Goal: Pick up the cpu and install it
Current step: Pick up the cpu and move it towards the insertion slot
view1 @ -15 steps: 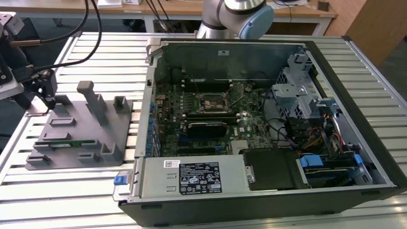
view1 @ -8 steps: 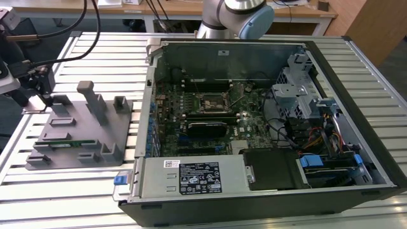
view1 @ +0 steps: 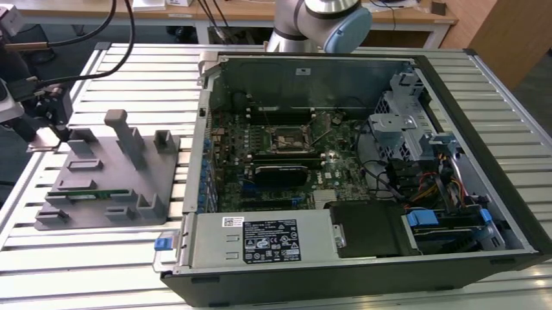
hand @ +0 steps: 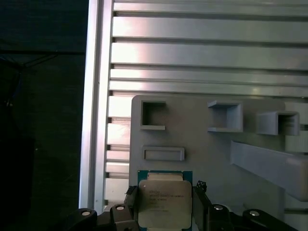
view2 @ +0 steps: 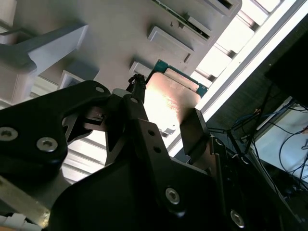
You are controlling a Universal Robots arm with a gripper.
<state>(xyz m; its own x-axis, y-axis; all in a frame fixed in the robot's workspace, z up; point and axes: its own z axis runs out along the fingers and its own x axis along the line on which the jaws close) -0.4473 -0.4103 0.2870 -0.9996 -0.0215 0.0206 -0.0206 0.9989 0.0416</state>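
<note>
The cpu point(hand: 163, 202) is a flat square chip with a silver top and a thin green rim. My gripper point(hand: 164, 204) is shut on it, one black finger against each of two opposite edges. In the second wrist view the cpu point(view2: 168, 103) shines between the same fingers of the gripper point(view2: 166, 113), held a little above the grey fixture point(view2: 120, 33). In the exterior view the gripper point(view1: 50, 129) hangs over the far-left corner of the grey fixture point(view1: 103, 174), well away from the black-framed socket point(view1: 287, 137) on the motherboard.
An open computer case point(view1: 483, 161) lies on the slatted aluminium table point(view1: 103, 271), to the exterior view's right of the fixture. The fixture has upright posts point(view1: 129, 139) and a green memory stick point(view1: 86, 192). Cables and drive bays point(view1: 431, 168) crowd the case's right side.
</note>
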